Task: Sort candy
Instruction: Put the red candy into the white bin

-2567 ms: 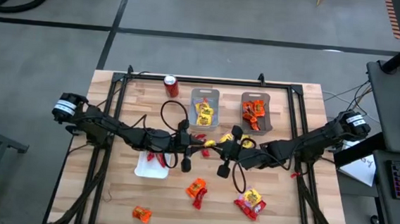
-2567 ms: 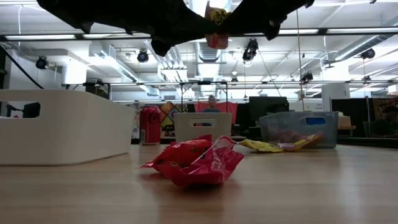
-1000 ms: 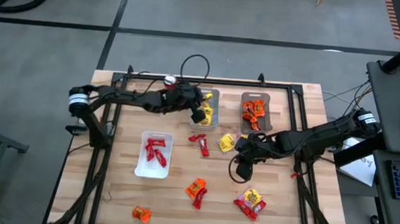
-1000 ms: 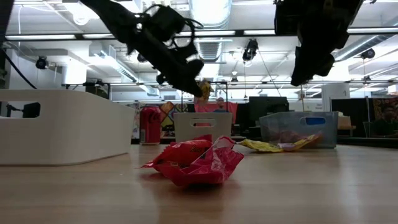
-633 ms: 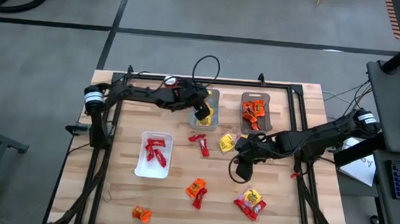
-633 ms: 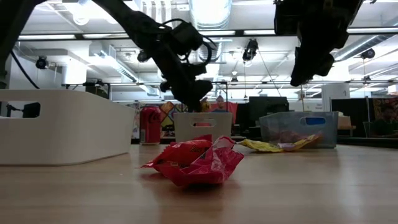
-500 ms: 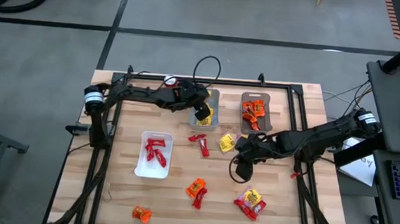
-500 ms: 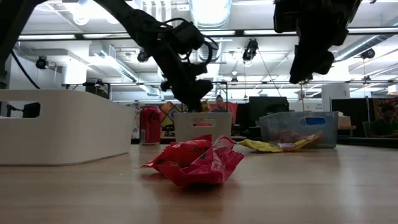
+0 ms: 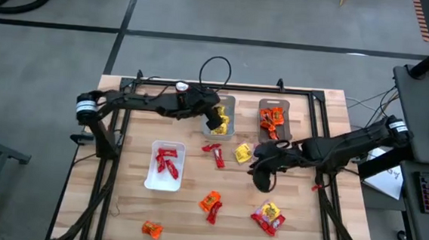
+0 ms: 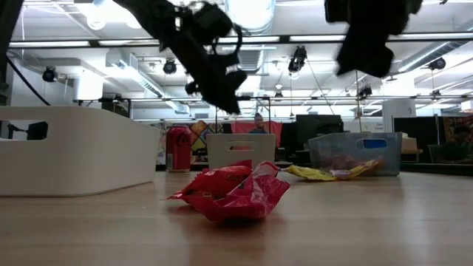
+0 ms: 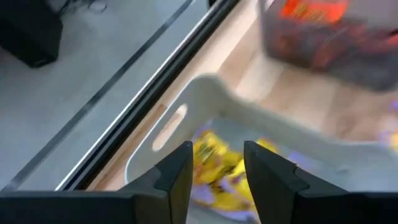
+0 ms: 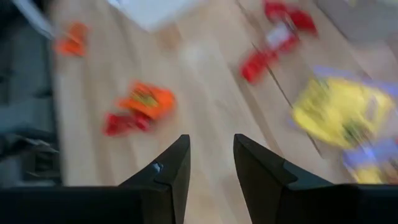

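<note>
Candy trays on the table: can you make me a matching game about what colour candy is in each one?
Things:
1. white tray
2. middle grey bin, under the left gripper
3. right grey bin
4. right gripper

Colours or places:
A. orange candy inside
B. red candy inside
C. above the bare wood, beside a loose yellow candy
D. yellow candy inside

Pairs: 1-B, 2-D, 3-A, 4-C

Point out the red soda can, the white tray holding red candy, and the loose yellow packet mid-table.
red soda can (image 9: 180,87), high view, its top.
white tray (image 9: 152,181), high view, bare floor near its corner.
yellow packet (image 9: 242,153), high view, wrapper's middle.
</note>
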`<state>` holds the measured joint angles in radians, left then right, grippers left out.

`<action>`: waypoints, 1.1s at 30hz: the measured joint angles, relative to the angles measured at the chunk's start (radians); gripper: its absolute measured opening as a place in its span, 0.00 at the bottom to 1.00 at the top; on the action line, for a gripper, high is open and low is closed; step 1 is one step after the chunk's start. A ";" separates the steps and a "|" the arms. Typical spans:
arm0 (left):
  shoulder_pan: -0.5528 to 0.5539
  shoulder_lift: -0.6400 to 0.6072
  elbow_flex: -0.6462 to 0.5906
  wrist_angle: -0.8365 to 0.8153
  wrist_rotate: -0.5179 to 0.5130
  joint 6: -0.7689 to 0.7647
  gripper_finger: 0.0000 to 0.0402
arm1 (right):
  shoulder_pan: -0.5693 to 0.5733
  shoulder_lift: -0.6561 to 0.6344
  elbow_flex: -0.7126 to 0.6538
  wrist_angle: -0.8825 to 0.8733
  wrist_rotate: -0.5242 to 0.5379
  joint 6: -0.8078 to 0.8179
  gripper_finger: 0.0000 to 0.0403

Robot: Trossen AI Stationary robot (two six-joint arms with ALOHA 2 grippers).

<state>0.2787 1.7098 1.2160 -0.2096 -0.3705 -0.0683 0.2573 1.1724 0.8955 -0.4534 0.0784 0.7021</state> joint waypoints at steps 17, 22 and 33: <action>-0.450 -0.479 -0.467 0.390 0.023 -0.014 0.32 | 0.081 0.004 -0.142 0.390 0.242 -0.249 0.21; -0.564 -0.509 -0.642 0.682 0.022 -0.020 0.32 | 0.081 0.045 -0.162 0.384 0.405 -0.148 0.19; -0.616 -0.508 -0.687 0.770 0.022 -0.013 0.32 | 0.071 0.145 -0.150 0.384 0.287 0.071 0.19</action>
<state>-0.3374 1.2018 0.5293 0.5600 -0.3487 -0.0816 0.3286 1.3171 0.7452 -0.0698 0.3658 0.7730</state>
